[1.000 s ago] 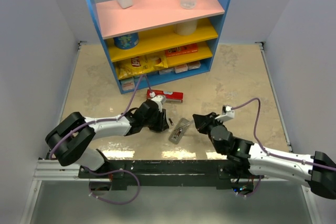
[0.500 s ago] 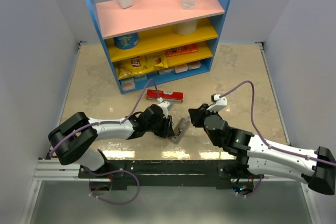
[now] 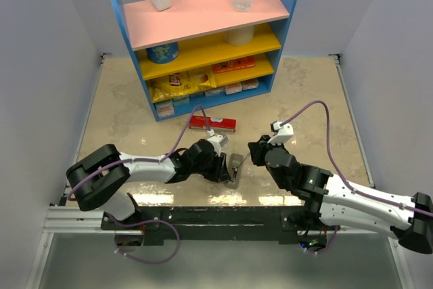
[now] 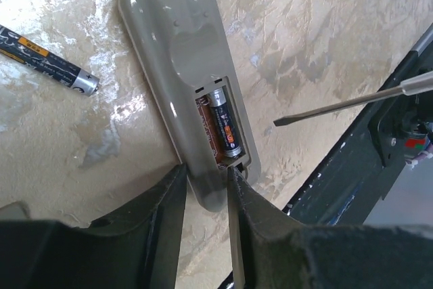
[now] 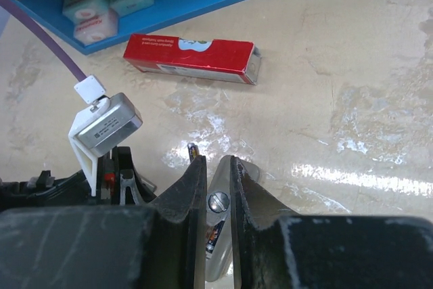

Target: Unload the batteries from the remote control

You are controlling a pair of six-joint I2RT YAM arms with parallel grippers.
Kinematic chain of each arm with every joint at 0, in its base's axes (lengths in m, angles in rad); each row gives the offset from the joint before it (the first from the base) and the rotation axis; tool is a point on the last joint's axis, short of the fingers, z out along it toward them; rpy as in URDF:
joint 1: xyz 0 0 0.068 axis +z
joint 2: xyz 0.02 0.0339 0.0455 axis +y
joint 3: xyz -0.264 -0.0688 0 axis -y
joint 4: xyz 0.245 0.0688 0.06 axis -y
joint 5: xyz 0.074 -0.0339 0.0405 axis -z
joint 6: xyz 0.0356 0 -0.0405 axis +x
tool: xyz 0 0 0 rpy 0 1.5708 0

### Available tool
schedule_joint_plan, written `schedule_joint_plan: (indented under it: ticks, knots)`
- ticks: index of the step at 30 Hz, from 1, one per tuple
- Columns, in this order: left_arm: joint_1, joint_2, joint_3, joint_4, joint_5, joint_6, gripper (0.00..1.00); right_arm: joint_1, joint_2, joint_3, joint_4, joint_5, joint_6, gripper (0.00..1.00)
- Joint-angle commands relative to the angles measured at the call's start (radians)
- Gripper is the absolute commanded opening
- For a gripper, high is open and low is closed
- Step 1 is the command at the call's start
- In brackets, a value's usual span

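Observation:
The remote control lies back-up on the table with its battery bay open, and two batteries sit inside. My left gripper is shut on the remote's near end. A third battery lies loose on the table to the left. My right gripper is shut on a screwdriver, whose blade hovers just right of the bay. In the top view the remote lies between both grippers.
A flat red box lies behind the remote. The blue shelf unit with snacks and bottles stands at the back. The black base rail runs along the near edge, close to the remote. Purple cables loop over both arms.
My left gripper moved right to the remote's near end, and the remote has turned slightly. The right arm rose a little with the screwdriver.

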Motion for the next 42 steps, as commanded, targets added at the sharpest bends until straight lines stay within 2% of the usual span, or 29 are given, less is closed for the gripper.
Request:
schedule_joint_plan:
  ticks: [1, 9, 22, 39, 42]
  knots:
    - [-0.006, -0.041, 0.013, 0.011, -0.037, -0.027, 0.35, 0.004, 0.023, 0.009, 0.041, -0.009, -0.065, 0.0]
    - [-0.005, -0.068, 0.038, -0.078, -0.125, -0.009, 0.38, 0.004, 0.063, 0.012, 0.043, -0.032, -0.062, 0.0]
    - [-0.005, 0.008, 0.052, -0.009, -0.082, -0.007, 0.37, 0.004, 0.104, -0.014, 0.075, -0.053, -0.04, 0.0]
    - [-0.005, 0.027, 0.038, 0.011, -0.069, -0.02, 0.36, 0.007, 0.166, -0.08, 0.13, -0.044, -0.071, 0.0]
    - [-0.005, 0.025, 0.033, 0.008, -0.069, -0.023, 0.35, 0.007, 0.141, -0.139, 0.145, -0.023, 0.051, 0.0]
